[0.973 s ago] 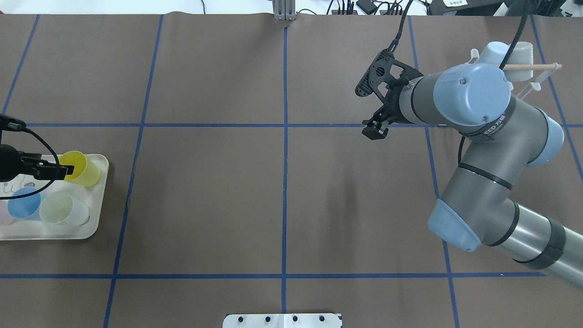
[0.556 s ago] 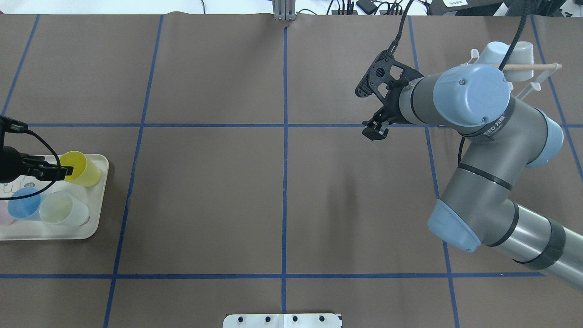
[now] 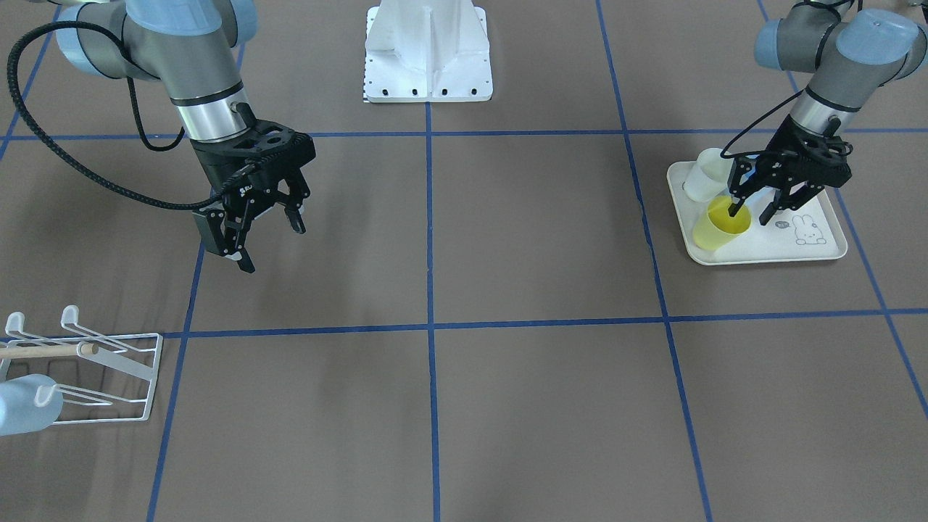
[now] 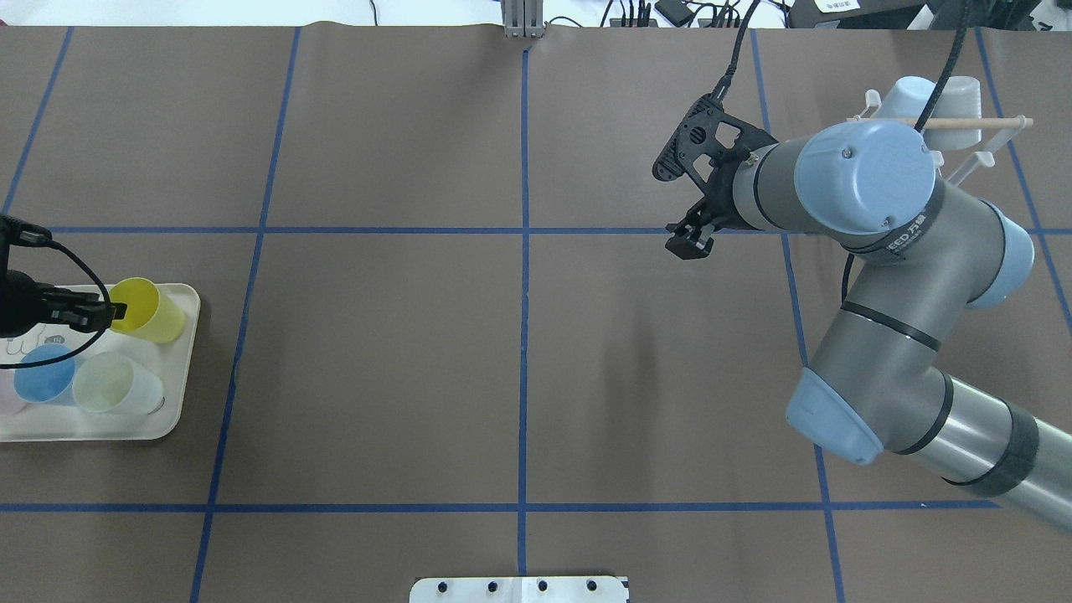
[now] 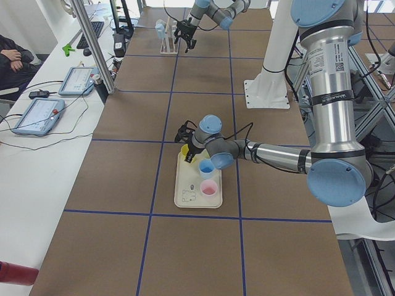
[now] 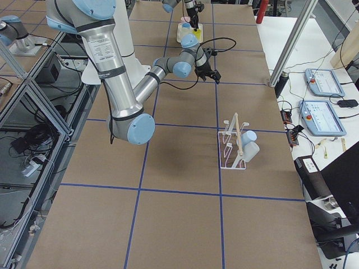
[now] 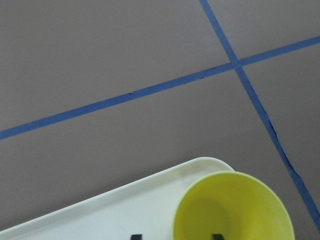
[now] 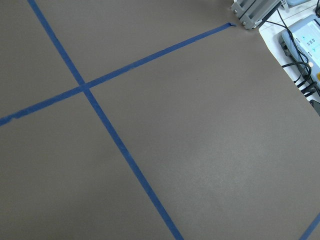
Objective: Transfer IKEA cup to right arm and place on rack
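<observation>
Overhead exterior gives you the layout: the left hand is down at the cream tray on the left edge of the tabletop, right at the yellow cup. That cup stands mouth-up on the tray, in the far corner toward the middle of the tabletop.

Look at the front-facing view and you see the left hand's fingers spread. One fingertip dips inside the cup's mouth and the other sits outside over the tray, so the cup's wall runs between them with no pinch on it. The left wrist camera agrees: two dark fingertips at the bottom edge, one either side of the yellow rim. Sharing the tray you have a blue cup, a pale green cup and a pink cup.

Across the tabletop, the right arm hangs the right hand above bare brown surface, well apart from the tray, fingers wide and holding nothing. Its wrist camera shows you blue tape lines, with a metal post and some cables at the top right.

The rack stands near the far right corner, partly hidden by that arm from overhead. It has a wooden dowel through it and two cups on its prongs: a light blue cup and a whitish cup.
</observation>
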You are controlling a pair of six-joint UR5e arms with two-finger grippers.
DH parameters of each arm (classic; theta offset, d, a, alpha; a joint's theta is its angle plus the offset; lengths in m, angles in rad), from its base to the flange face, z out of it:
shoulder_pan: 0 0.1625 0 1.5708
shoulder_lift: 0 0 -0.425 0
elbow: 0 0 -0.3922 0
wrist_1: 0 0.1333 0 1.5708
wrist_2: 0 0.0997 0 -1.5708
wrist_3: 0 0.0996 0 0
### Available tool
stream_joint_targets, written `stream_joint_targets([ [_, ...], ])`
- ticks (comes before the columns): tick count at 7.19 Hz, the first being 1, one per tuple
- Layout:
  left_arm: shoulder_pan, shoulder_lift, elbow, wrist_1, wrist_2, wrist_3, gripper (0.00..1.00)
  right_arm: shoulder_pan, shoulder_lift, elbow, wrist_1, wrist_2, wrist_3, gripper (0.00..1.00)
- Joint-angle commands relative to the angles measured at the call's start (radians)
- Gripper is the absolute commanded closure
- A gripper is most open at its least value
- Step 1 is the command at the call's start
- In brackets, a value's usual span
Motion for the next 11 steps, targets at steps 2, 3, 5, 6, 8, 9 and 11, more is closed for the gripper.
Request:
stream_joint_targets([
  [2,0.003,-0.002,-0.001,0.000,-0.001,-0.001,0.80,0.000,-0.001,-0.001,0.000,-0.003,-0.001,0.01],
  [3,0.003,-0.006,0.001,0.000,-0.001,-0.001,1.00,0.000,-0.001,-0.001,0.000,-0.003,-0.001,0.01],
  [5,0.003,-0.014,0.002,0.006,0.001,-0.001,1.00,0.000,-0.001,-0.001,0.000,-0.003,-0.001,0.01],
  [6,0.003,-0.029,0.004,0.012,0.001,-0.001,1.00,0.000,-0.001,-0.003,0.000,-0.003,-0.001,0.01],
  [8,-0.029,-0.031,-0.013,0.013,-0.001,0.006,1.00,-0.005,0.004,-0.006,0.002,-0.003,0.001,0.01],
  [9,-0.065,-0.033,-0.034,0.012,-0.010,0.006,1.00,-0.009,0.004,-0.007,0.002,-0.003,0.001,0.01],
  [11,-0.073,-0.037,-0.135,0.020,-0.068,-0.026,1.00,-0.029,-0.004,-0.024,0.092,-0.003,0.001,0.01],
])
